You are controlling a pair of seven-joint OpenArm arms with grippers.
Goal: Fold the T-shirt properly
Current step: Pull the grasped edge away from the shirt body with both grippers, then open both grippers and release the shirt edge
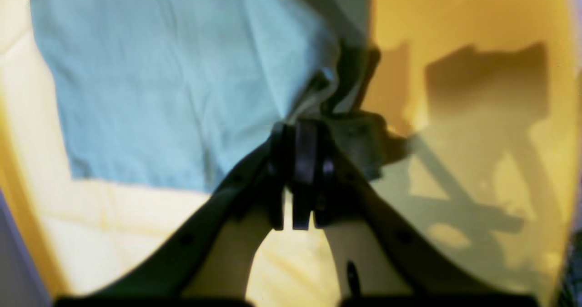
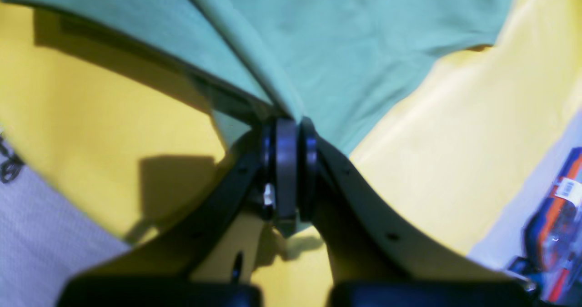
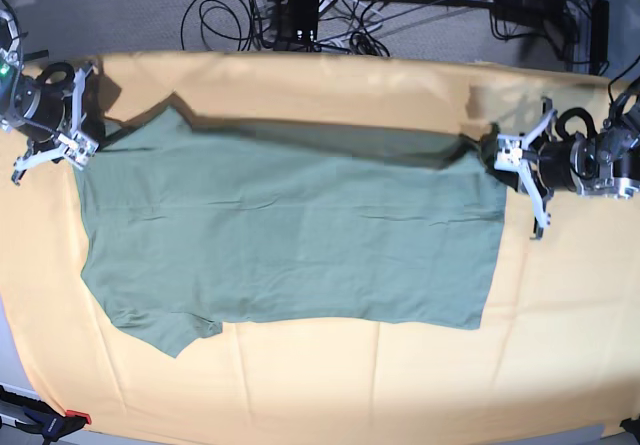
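1. Lifted off the yellow-orange cloth (image 3: pixel 400 375), the T-shirt's far edge stretches between both claws; the rest lies on the cloth.
2. Left gripper (image 3: pixel 503 152): jaws pressed together, pinching the T-shirt's far corner, the fabric gathered at its tips.
3. Right gripper (image 3: pixel 82 143): jaws likewise clamped on the T-shirt's opposite far edge, by the sleeve.

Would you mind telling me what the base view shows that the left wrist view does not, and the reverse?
Only the base view shows the whole T-shirt with its far edge held up, the right gripper pinching its far corner, and cables beyond the yellow-orange cloth. Only the left wrist view shows, up close, fabric bunched between the left gripper jaws and the arm's shadow. Both show that gripper shut on the shirt's edge over the cloth.
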